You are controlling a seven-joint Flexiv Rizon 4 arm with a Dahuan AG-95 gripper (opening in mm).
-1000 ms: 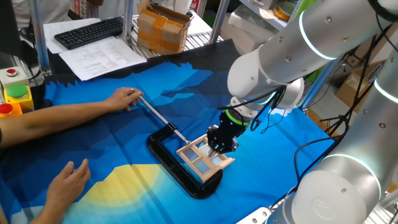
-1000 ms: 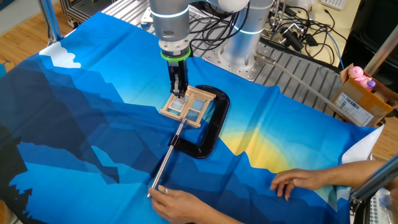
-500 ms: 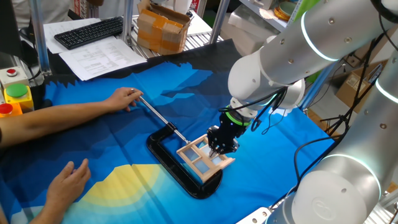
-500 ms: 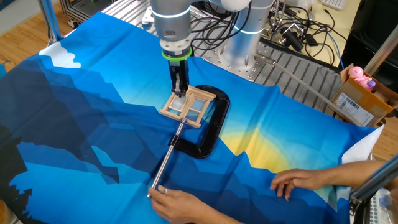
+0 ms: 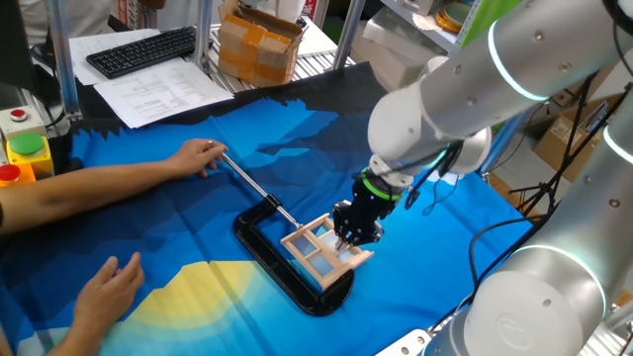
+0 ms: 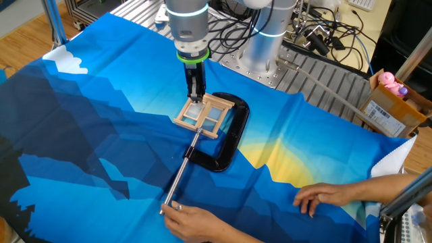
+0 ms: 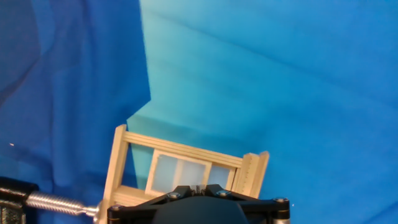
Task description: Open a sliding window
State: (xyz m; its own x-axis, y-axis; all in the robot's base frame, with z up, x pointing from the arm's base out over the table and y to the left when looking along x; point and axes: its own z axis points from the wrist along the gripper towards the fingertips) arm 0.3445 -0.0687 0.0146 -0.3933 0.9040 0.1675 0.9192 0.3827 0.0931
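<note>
Gripper [image 5: 345, 240] points down w/ jaws pressed together, nothing pinched, tips on the window [image 5: 326, 250]. Window lies flat near table middle, on the blue cloth [image 5: 198, 218], set inside a black clamp [image 5: 282, 267]. Clamp's metal rod [image 5: 249, 184] runs toward a person's hand [image 5: 198, 156], which touches its end.

Table draped in a blue cloth [image 5: 198, 208] printed with darker blue peaks and a yellow patch. Black C-clamp [image 5: 287, 277] lies flat on the cloth. Sliding window [image 5: 321, 249] lies inside the clamp's mouth. A person's hand [image 5: 104, 287] rests on the cloth near the clamp, beside the yellow patch.
</note>
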